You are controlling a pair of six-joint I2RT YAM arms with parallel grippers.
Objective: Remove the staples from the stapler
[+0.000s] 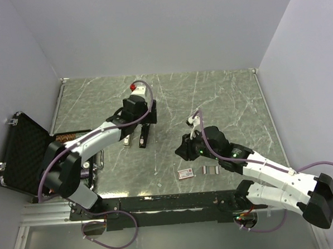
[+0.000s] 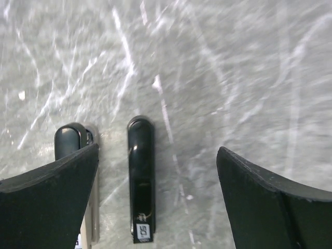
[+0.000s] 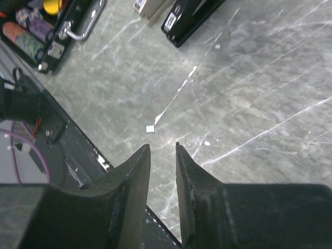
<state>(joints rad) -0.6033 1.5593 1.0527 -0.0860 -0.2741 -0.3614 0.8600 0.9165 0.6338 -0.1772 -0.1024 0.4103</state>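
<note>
The left gripper (image 2: 158, 149) hangs over the middle of the table (image 1: 221, 99), left of centre, its fingers spread wide and holding nothing. Under the gap lies the black stapler (image 2: 141, 181), flat on the marble with its rounded end toward the far edge. A pale, black-tipped bar (image 1: 126, 139) lies parallel just beside it, on the side of the left edge. The bar is not part of the stapler.

The staples (image 1: 211, 169) lie as short grey strips close to the near edge, right of centre — just beside a small red-and-white box (image 1: 186, 173), toward the right edge. They are well apart from the stapler.

The right gripper (image 3: 162, 148) hovers near that same near edge, just inward of the box. Its fingers are drawn to a narrow slit with nothing between them.

Bare marble stretches from both grippers to the far edge and far corners. An open black case (image 1: 22, 149) sits at the left edge — near the left arm's base.
</note>
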